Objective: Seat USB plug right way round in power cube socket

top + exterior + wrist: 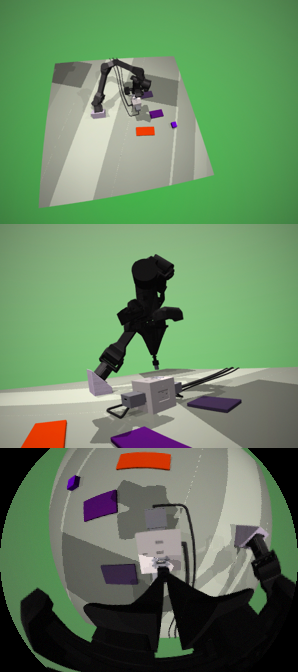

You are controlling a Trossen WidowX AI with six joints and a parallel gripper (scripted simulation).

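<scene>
The power cube (136, 102) (142, 386) (146, 542) is pale pinkish white and stands on the table with sockets in its top. My gripper (154, 356) (164, 577) is shut on the USB plug (155, 362). The plug has a black body and a short grey metal end that points down, slightly tilted. In the exterior view it hangs clear above the cube's top, with a gap under its tip. In the wrist view the fingertips overlap the near end of the cube's top. Which way round the plug faces cannot be told.
Grey adapters stick out of the cube's sides, one (137, 108) (133, 399) (156, 518) with a black cable. More black cables trail behind. An orange slab (145, 131) (144, 461), purple slabs (156, 113) (215, 403) and a small violet cube (174, 124) (73, 482) lie around it.
</scene>
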